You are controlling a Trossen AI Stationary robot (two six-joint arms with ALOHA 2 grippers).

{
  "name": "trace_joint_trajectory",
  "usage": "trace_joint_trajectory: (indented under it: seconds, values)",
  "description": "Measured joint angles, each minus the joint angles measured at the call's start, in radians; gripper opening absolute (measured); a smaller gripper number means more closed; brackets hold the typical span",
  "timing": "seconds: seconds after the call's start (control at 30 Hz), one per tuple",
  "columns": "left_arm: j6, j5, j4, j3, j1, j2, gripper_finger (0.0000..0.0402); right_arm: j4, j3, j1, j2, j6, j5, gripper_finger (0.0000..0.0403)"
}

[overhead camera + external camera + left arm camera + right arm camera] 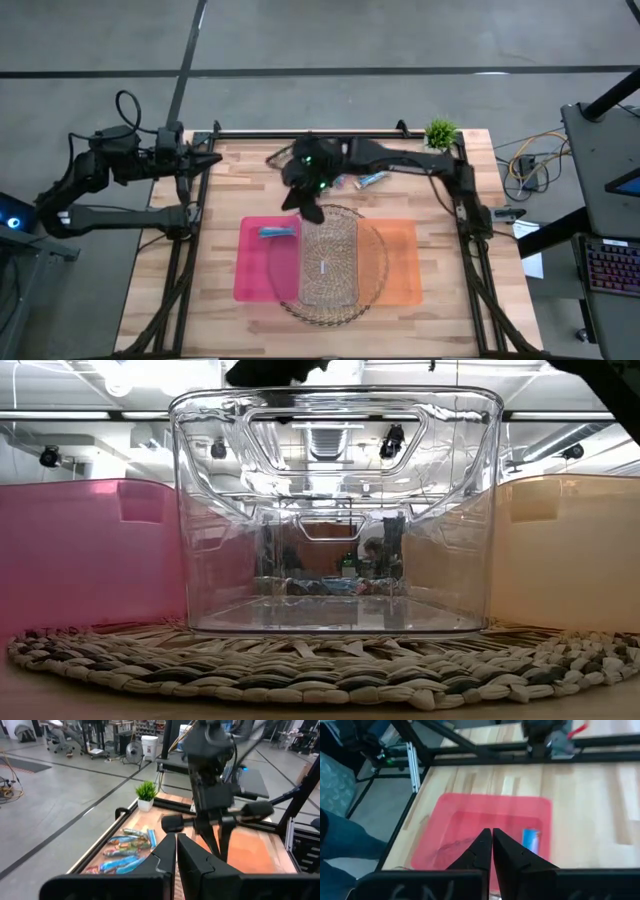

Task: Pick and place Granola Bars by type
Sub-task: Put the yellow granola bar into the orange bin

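One blue granola bar (278,232) (531,840) lies on the floor of the pink bin (262,275) (470,815). More granola bars (360,182) (125,854), blue and brown-tan, lie in a loose pile on the wood near the table's far edge, partly under my right arm. My right gripper (314,211) (491,836) hangs above the pink bin's far right corner, slanting down, shut, with nothing between its fingers. My left gripper (208,160) (176,842) waits, shut and holding nothing, at the table's far left corner.
A clear bin (328,262) (335,510) stands between the pink bin and an orange bin (402,262) (570,550), all on a round woven mat (320,670). A small green potted plant (440,132) (146,795) stands at the far right corner. Bare wood lies on the near side.
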Motion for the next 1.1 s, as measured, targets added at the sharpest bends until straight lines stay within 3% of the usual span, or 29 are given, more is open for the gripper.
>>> trace_joint_trajectory:
  seconds: [0.3,0.7,1.1]
  values:
    - [0.044,0.000,0.020,0.000,0.000,0.052,0.0000,0.001,-0.177,-0.091,-0.206,-0.029,0.067,0.0008]
    - [0.073,0.001,0.054,0.000,0.000,0.106,0.0000,0.358,-0.693,-0.173,-0.520,0.063,0.076,0.0008]
    - [0.057,0.023,0.189,-0.028,0.000,0.157,0.0000,0.564,-1.040,-0.205,-0.799,0.147,0.132,0.0008]
